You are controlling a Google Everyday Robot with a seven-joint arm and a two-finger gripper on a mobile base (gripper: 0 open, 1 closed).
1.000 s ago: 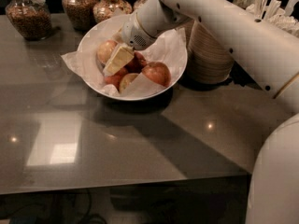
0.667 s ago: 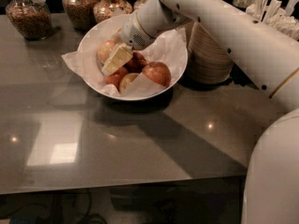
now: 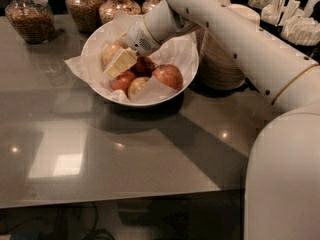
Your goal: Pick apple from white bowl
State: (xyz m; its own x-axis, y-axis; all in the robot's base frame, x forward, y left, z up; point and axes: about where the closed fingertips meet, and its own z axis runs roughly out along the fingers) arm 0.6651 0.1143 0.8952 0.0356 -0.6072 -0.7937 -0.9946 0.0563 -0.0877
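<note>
Inside the white bowl (image 3: 191,71), hand (image 3: 119,64) sits beside pale yellowish apple (image 3: 110,52).

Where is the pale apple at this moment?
In the camera view, the pale apple lies at the upper left inside the white bowl, partly behind the gripper, with red apples on its right.

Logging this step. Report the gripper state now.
Gripper: down in the white bowl, right beside the pale apple; it is partly open and closing; whether it is holding anything cannot be told.
</note>
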